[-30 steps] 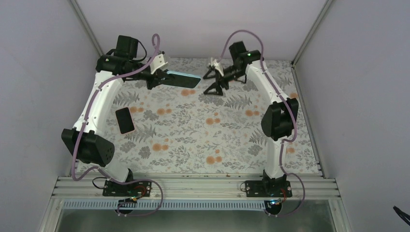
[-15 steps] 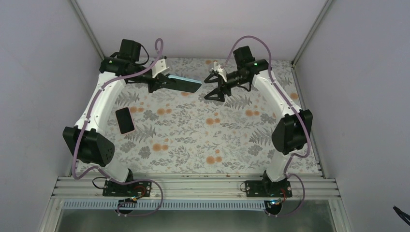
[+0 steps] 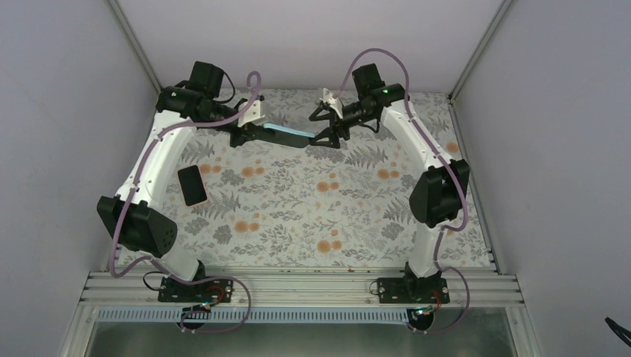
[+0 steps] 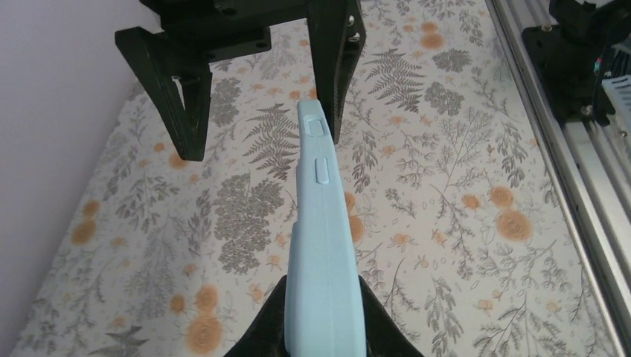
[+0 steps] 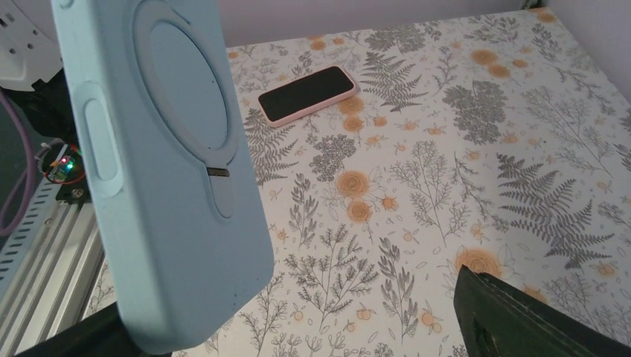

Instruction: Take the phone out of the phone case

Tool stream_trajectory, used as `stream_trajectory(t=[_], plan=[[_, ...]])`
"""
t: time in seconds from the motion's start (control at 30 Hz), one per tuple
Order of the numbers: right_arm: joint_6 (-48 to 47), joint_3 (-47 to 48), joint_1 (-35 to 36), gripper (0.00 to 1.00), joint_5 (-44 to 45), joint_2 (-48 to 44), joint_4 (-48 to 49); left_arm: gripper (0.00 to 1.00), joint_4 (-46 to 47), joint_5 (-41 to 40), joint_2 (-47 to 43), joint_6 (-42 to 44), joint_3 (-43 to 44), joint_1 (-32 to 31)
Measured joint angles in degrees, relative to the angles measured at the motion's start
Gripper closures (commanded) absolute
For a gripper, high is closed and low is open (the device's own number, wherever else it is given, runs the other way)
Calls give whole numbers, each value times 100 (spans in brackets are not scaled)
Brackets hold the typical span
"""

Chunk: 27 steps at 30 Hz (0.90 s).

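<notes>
My left gripper is shut on a light blue phone case and holds it on edge above the far middle of the table. The left wrist view shows the case edge-on between my fingers, side buttons up. My right gripper is open, and its black fingers straddle the case's far end. The case tip lies close to one finger. The right wrist view shows the case's back with a round ring, beside my open right gripper. The phone inside the case shows its dark screen in the top view.
A second phone with a black screen and pink rim lies flat on the floral table at the left; it also shows in the right wrist view. Walls enclose the far and side edges. An aluminium rail runs along the near edge.
The left gripper has turned the case a little more on edge and moved it slightly toward the near side. The right gripper has stayed nearly in place, and its open fingers now straddle the case's end.
</notes>
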Motion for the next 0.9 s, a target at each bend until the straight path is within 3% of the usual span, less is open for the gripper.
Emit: stream_trajectory(t=[0.33, 0.47, 0.57, 0.73, 0.9], plan=[[-758, 1606, -39, 7, -2, 717, -1329, 98, 133, -269, -319, 737, 22, -15], [-872, 1786, -133, 7, 490, 730, -1392, 98, 98, -448, -446, 800, 26, -118], [-885, 1845, -435, 12, 966, 804, -1036, 98, -518, -332, -505, 876, 2, -356], [-651, 1530, -901, 10, 1414, 791, -310, 98, -901, -188, -514, 890, 4, -573], [-529, 120, -927, 11, 1462, 168, 166, 98, -966, -190, -479, 881, 7, -566]])
